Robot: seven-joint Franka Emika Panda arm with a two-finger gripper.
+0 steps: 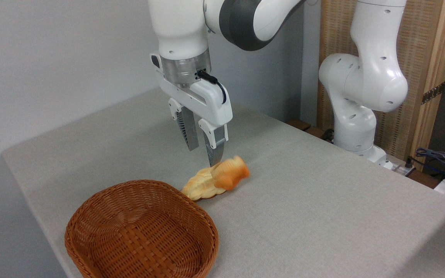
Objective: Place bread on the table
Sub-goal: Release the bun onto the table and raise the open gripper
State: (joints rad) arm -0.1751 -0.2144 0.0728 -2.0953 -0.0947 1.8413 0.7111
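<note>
While the pincer [204,151] hangs apart, a blurred bun [230,173] overlaps the braided loaf [199,187] beside the basket [141,231].

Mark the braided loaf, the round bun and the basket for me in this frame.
braided loaf [199,186]: fixed camera, on its plaited top, left of the bun.
round bun [231,173]: fixed camera, middle of its blurred orange-brown surface.
basket [91,210]: fixed camera, on the woven rim at upper left.

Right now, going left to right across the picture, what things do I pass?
Basket → braided loaf → round bun → the arm's base → cables. The gripper hangs open above the bread, so I leave it out.
</note>
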